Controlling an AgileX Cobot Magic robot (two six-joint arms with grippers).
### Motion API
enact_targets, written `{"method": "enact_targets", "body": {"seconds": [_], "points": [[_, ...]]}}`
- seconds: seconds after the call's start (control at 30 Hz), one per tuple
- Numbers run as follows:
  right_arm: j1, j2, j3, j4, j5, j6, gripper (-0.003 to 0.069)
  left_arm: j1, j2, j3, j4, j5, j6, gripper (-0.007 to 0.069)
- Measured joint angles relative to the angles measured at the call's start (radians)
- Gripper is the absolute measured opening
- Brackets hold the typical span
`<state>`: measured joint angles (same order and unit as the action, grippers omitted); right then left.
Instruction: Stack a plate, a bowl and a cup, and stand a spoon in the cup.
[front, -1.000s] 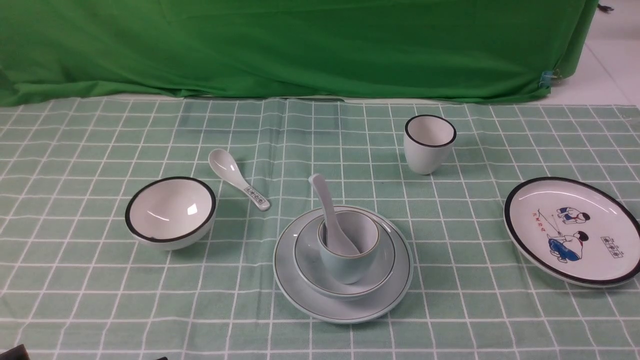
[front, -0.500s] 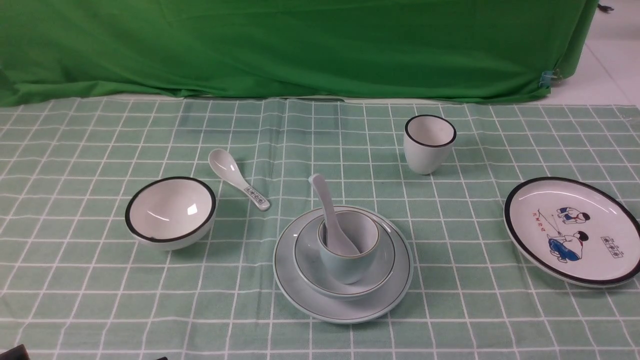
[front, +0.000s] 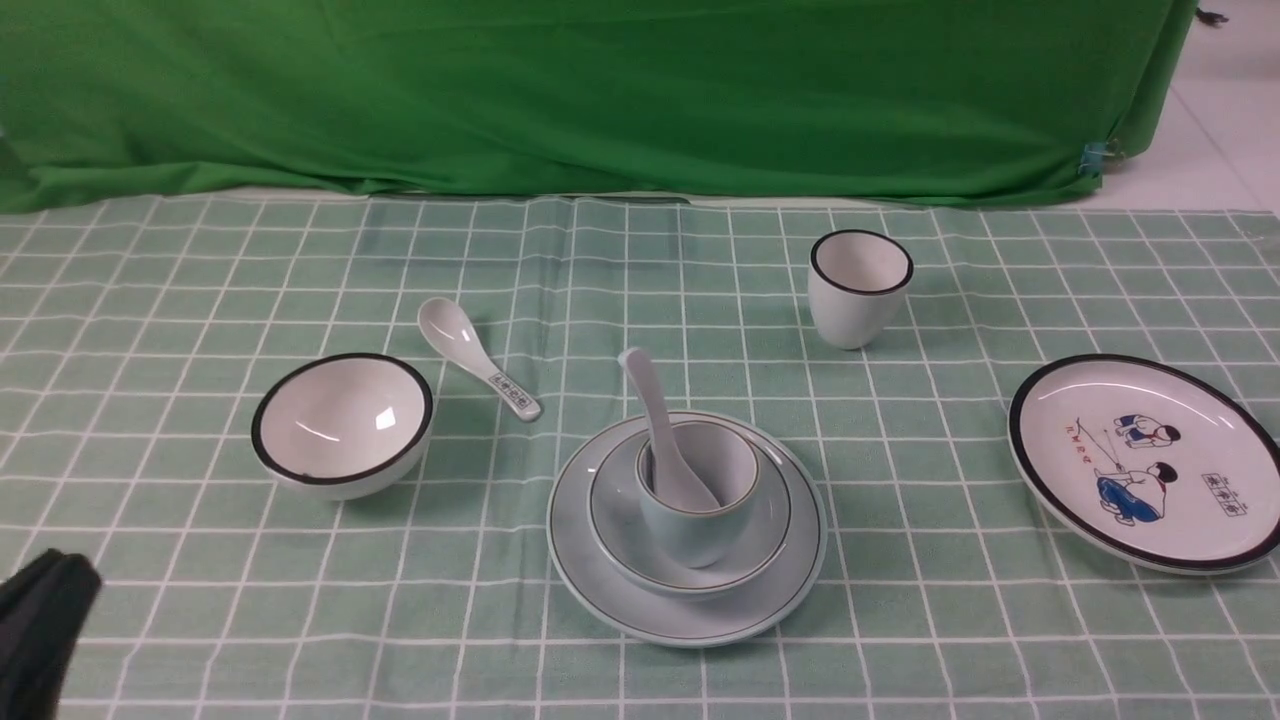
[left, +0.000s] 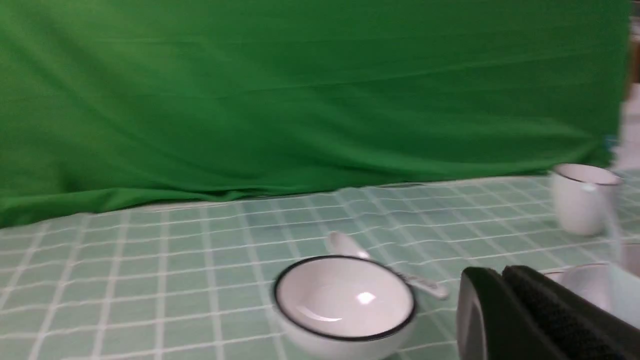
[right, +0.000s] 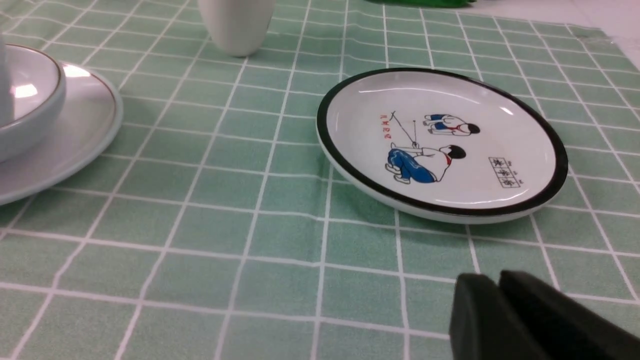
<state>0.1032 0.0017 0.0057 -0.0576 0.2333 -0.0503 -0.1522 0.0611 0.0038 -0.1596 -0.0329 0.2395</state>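
Observation:
The pale blue-grey plate (front: 690, 612) sits on the checked cloth at front centre. The pale blue-grey bowl (front: 620, 505) rests on it, and the pale blue cup (front: 700, 530) stands in the bowl. The plain white spoon (front: 655, 410) stands in the cup, handle leaning back-left. The plate (right: 75, 130) and bowl (right: 30, 107) also show in the right wrist view. My left gripper (front: 45, 600) is shut and empty at the front left corner; it also shows in the left wrist view (left: 500, 275). My right gripper (right: 492, 280) is shut and empty near the table's front right.
A black-rimmed white bowl (front: 342, 422) stands at left, with a patterned-handle spoon (front: 475, 365) behind it. A black-rimmed white cup (front: 858, 287) stands at back right. A cartoon plate (front: 1145, 460) lies at right. A green curtain (front: 600, 90) hangs behind.
My left gripper has risen into the front view at the lower left corner. The stacked dishes and the spoon have not moved.

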Motion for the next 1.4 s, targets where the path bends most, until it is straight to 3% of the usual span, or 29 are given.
{"method": "enact_targets", "body": {"seconds": [0.03, 0.17, 1.4], "points": [[0.000, 0.000, 0.000, 0.000, 0.000, 0.000, 0.0090, 0.065, -0.037, 0.001, -0.001, 0.072, -0.013, 0.0012], [0.000, -0.001, 0.000, 0.000, 0.000, 0.000, 0.0098, 0.148, -0.059, 0.003, -0.007, 0.271, -0.039, 0.0012], [0.000, -0.002, 0.000, 0.002, 0.000, 0.000, 0.0158, 0.154, -0.059, 0.003, -0.008, 0.264, -0.041, 0.0012]]}}
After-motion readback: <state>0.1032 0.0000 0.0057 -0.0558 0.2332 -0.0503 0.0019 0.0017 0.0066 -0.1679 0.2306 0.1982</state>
